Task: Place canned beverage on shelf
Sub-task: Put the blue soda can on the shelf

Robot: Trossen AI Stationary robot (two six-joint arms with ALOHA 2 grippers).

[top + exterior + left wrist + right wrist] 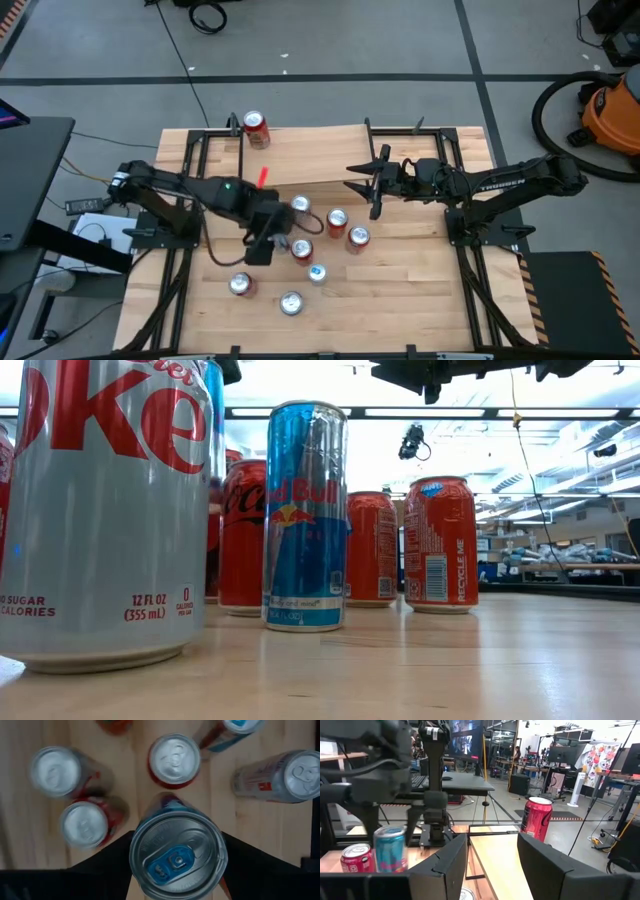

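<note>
My left gripper (268, 238) points down over the cluster of cans and is shut on a slim can with a blue tab (177, 852). The same can also shows in the right wrist view (390, 850). My right gripper (365, 186) is open and empty, hovering by the near edge of the shelf (310, 158). The shelf is a light-wood board on black legs. A red can (256, 128) stands upright on the shelf's far left corner and also shows in the right wrist view (536, 817). My left gripper pinches the slim can between its two fingers (107, 857), on opposite sides of its wall (136, 851) just below the top rim. The fingers come from above, pointing down. The can is upright. Its base is off the table.
Several other cans stand upright on the table around my left gripper: red ones (337, 222) (301, 249), a blue-and-silver one (316, 272) and silver ones (291, 303) (240, 285). Black frame rails (190, 180) (460, 190) run along both sides of the table.
</note>
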